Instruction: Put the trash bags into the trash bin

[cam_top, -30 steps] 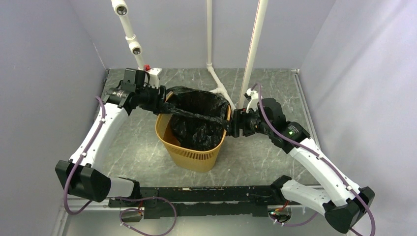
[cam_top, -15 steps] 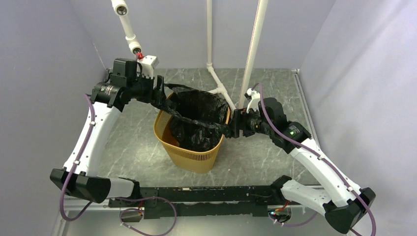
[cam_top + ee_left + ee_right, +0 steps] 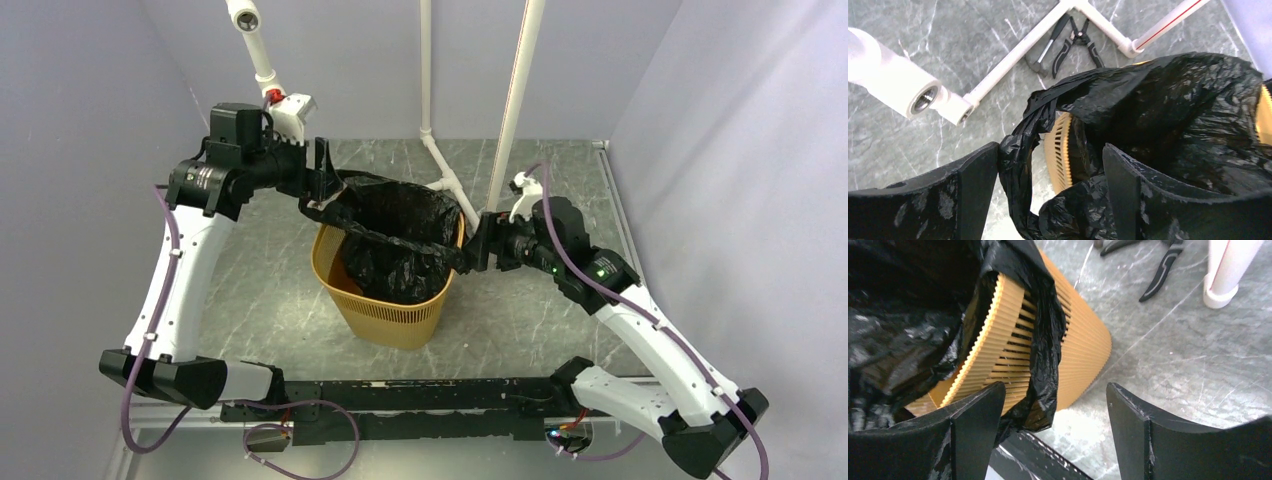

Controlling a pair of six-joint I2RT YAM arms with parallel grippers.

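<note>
The trash bag lies inside the trash bin mid-tabletop, folded over the right rim, its far-left edge lifted. Both claws have just spread. The left claw, risen toward the far-left corner, and the right claw stand apart, clamping nothing. I'd guess the right one is releasing.

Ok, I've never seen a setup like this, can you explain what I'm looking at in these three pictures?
These are two robot arms bolted to a table. The wide picture looks down from above and behind them; the other two come from cameras on each wrist, so the black wedges are fingers. A yellow-orange trash bin stands there with a black trash bag inside. The left gripper and right gripper are both open, bag plastic between their fingers. Pliers and white pipes lie behind.
</note>
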